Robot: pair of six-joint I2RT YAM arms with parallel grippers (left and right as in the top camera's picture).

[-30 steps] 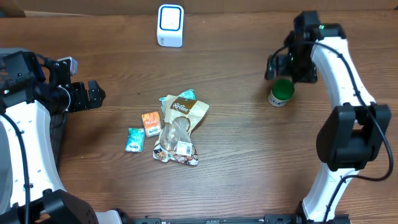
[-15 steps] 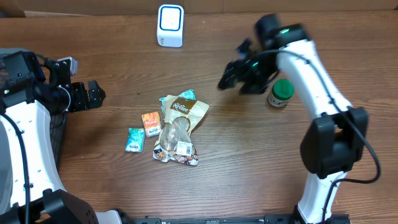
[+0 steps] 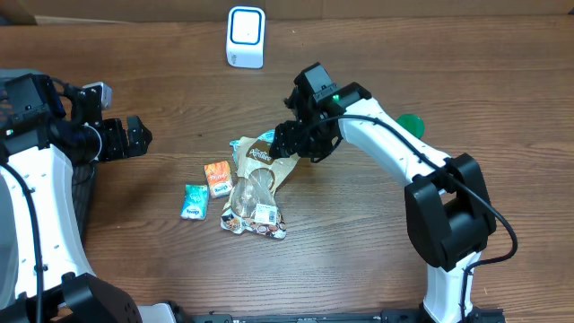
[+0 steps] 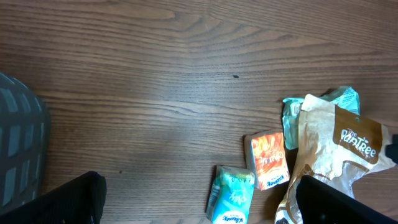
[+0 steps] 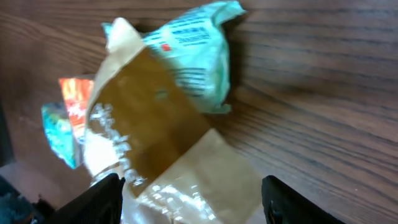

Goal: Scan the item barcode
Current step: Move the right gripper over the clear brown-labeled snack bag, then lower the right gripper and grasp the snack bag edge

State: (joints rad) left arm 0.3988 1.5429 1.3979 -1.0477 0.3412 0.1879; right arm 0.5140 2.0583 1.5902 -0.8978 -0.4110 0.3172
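A pile of snack packets lies mid-table, topped by a brown paper pouch [image 3: 266, 164] printed "Pantree". My right gripper [image 3: 293, 144] hovers over the pouch's upper end. In the right wrist view the pouch [image 5: 180, 155] lies between the spread fingers of the right gripper [image 5: 196, 196], which is open. A mint-green packet [image 5: 196, 56] sticks out from under the pouch. A white scanner [image 3: 246, 36] stands at the table's back edge. My left gripper [image 3: 134, 137] is open at the far left, away from the pile, with nothing held.
An orange packet [image 3: 218, 176] and a teal tissue packet [image 3: 195, 201] lie left of the pouch. A clear part with a white label [image 3: 260, 215] lies toward its near end. A green-lidded jar [image 3: 411, 123] shows behind the right arm. A dark basket [image 4: 18, 149] sits at the left.
The right arm has swung left from the green-lidded jar to above the brown pouch, and its jaws have narrowed somewhat. The left arm has not moved.
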